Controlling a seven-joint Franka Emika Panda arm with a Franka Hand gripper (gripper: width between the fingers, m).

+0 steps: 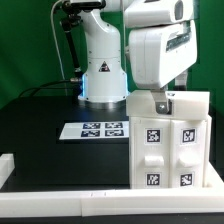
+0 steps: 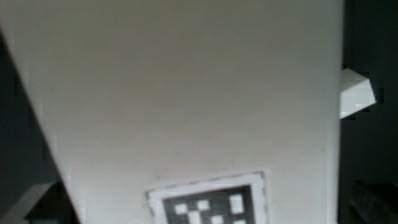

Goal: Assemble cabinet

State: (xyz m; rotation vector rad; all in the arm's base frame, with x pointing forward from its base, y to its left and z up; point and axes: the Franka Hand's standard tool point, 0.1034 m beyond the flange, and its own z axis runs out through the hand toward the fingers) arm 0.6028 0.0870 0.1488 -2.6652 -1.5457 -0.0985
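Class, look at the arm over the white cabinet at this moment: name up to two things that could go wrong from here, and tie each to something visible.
1. The gripper sits right at the top of the cabinet; its near finger is against the front of the white top piece, so a weak hold could let the cabinet tip or slip.
2. The cabinet stands close to the white rail along the table's near edge, so a push or shift might knock it against that rail.

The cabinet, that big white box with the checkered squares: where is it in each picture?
Exterior view: the cabinet stands at the lower right, under the gripper.
Wrist view: its white face fills most of the picture.
Shared landmark: a black-and-white marker tag on its face.
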